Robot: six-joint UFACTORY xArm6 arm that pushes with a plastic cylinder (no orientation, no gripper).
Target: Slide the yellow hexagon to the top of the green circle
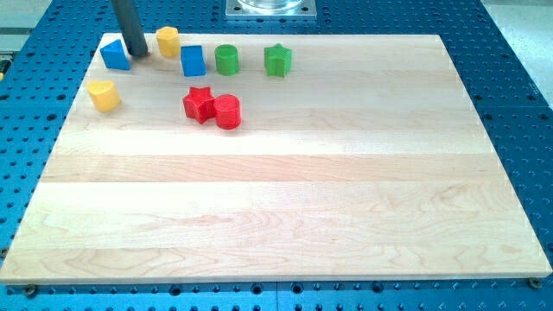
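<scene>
The yellow hexagon (168,41) stands near the board's top left edge. The green circle (226,60) is to its right and slightly lower, with a blue cube (193,60) between them. My tip (136,53) rests on the board just left of the yellow hexagon, a small gap apart. It is right beside a blue triangular block (114,54) on its left.
A green star (277,60) lies right of the green circle. A red star (198,104) and a red cylinder (227,111) touch each other below the blue cube. Another yellow block (104,95) sits near the wooden board's (285,207) left edge.
</scene>
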